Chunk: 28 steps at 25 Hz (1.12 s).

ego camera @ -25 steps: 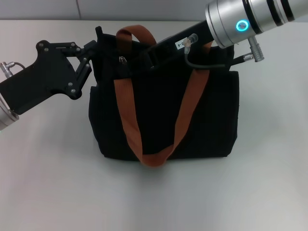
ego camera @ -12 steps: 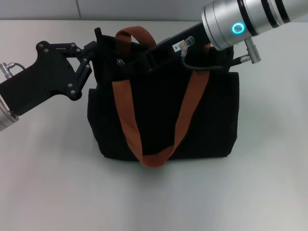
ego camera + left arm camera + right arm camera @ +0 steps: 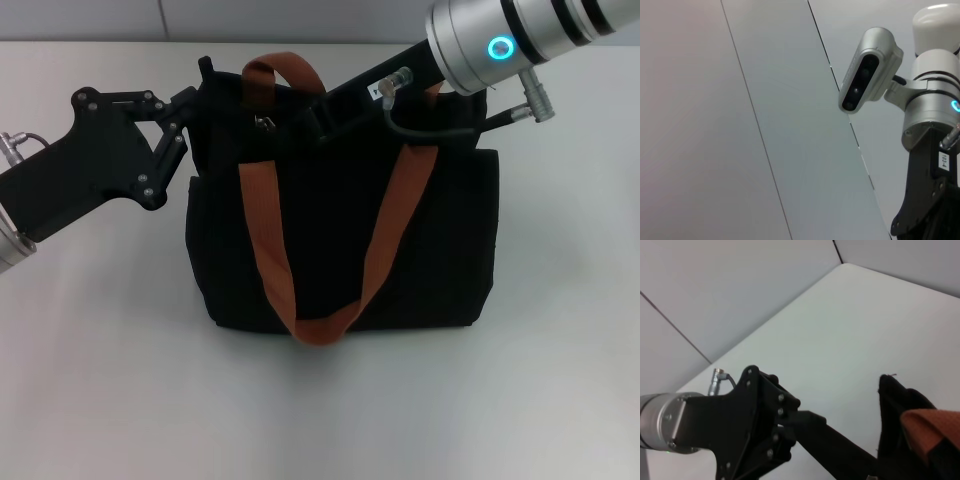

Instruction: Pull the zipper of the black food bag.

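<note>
Bags first: from the head view, the black food bag (image 3: pixel 340 230) stands on the white surface (image 3: pixel 100 380), with two orange straps (image 3: pixel 265 240) hanging over its front. The left gripper (image 3: pixel 200 95) is at the bag's top left corner, and its fingers seem to pinch the cloth there to hold the bag steady. The right gripper (image 3: pixel 310 112) reaches down across the top of the bag from the right. I cannot tell if its fingers are spread or pressed together, because they are dark against the dark bag. The zipper (image 3: pixel 264 123) shows as a little shiny tab on top of the bag, between the two grippers and just beside the right gripper's tip.

From the left wrist view, only a wall and the right arm with its camera (image 3: pixel 867 70) show. No bag shows there.

From the right wrist view, the left gripper (image 3: pixel 875 460) reaches to the bag's corner (image 3: pixel 895 390), and its long finger touches the cloth.

I think the pulling step is at hand. Next, the right gripper should hold the tab tight and slide it along the zip line while the left one holds the bag steady.
</note>
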Each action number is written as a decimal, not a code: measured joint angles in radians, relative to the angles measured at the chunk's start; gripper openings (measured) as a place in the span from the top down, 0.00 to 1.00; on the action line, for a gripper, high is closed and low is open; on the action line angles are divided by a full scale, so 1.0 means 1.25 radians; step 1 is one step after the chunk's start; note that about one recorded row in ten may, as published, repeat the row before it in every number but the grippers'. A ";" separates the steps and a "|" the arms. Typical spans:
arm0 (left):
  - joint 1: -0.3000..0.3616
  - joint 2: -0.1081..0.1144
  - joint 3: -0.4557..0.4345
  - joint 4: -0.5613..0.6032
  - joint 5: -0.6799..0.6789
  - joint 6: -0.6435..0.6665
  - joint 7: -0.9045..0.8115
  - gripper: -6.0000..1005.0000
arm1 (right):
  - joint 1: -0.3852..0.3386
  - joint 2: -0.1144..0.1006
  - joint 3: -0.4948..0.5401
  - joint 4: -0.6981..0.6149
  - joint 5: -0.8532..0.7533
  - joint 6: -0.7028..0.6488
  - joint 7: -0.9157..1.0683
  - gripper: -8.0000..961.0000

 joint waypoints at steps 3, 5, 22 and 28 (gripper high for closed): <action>0.000 0.001 0.000 0.000 0.000 -0.003 0.000 0.87 | -0.012 0.000 -0.009 -0.032 -0.017 -0.001 0.020 0.99; 0.000 0.001 0.000 0.000 0.000 -0.004 0.000 0.87 | -0.021 0.001 -0.015 -0.057 -0.029 -0.001 0.036 0.99; 0.000 0.001 0.000 0.000 -0.010 -0.006 0.000 0.86 | -0.047 0.001 -0.025 -0.149 -0.139 -0.035 0.129 0.98; 0.000 0.001 -0.001 0.000 -0.013 -0.010 0.000 0.86 | -0.077 0.002 -0.025 -0.212 -0.184 -0.056 0.167 0.98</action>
